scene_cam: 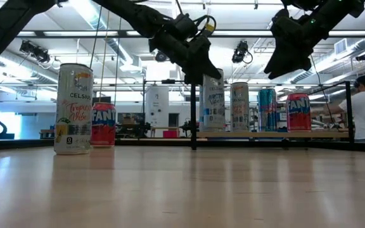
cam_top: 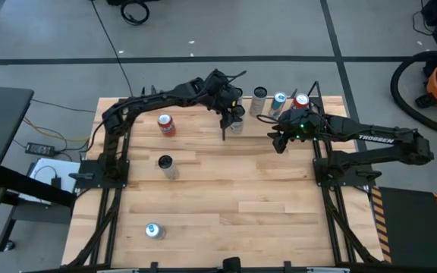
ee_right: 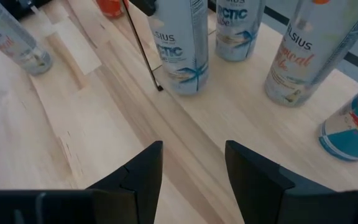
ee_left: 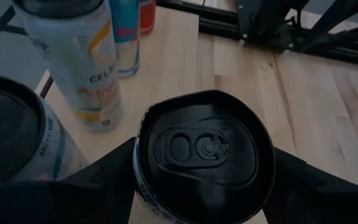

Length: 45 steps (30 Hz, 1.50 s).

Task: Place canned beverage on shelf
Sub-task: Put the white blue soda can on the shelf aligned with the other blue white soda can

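Left gripper (cam_top: pixel 236 114): upper centre of the high view, at the near left corner of the shelf; its fingers (ee_left: pixel 303 180) pinch a black-topped can (ee_left: pixel 204 158) from both sides.
Held can: a tall white can, upright, seen in the low view at the shelf's left end; whether its base already touches the panel is hard to tell from here.
Shelf (cam_top: pixel 332 114): pale wood panel with thin black rods, at the upper right of the high view.
Cans on shelf: a white Celsius can (cam_top: pixel 259 97), a blue-and-silver can (cam_top: pixel 279 102) and a red Fanta can (cam_top: pixel 302 101), all upright in a row along its far side.
Right gripper (cam_top: pixel 279 139): right of centre in the high view, raised above the shelf's near edge, jaws spread with nothing between them.
Loose cans on tabletop (cam_top: pixel 226 197): a red can (cam_top: pixel 166 124) at upper left, a dark-topped can (cam_top: pixel 167 167) below it, and a silver can (cam_top: pixel 154 230) at lower left, well apart from each other.
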### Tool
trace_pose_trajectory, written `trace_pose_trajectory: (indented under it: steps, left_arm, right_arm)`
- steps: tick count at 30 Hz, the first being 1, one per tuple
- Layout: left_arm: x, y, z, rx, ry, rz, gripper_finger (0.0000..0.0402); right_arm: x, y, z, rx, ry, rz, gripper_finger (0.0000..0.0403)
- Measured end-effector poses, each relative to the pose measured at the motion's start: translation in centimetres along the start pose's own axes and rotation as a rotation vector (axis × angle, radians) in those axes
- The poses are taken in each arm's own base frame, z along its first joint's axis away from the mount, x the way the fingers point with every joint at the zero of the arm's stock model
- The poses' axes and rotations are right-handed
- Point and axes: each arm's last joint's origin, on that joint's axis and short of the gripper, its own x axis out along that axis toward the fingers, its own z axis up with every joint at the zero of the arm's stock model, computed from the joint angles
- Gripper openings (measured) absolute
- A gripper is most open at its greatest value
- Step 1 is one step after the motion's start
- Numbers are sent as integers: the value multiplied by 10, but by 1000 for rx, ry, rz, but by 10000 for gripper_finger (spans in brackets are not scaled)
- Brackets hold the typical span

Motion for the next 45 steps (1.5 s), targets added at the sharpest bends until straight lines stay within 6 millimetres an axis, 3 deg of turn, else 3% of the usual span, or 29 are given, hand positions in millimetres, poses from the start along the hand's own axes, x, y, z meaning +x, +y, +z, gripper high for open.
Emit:
trace_pose_trajectory:
  steps: [12, 45]
  left_arm:
    - [5, 10, -6, -32, 10, 9, 266]
    - [7, 4, -7, 78, 36, 28, 289]
  right_arm:
    - [0, 1, 0, -5, 1, 3, 183]
    - [0, 1, 0, -5, 2, 3, 183]
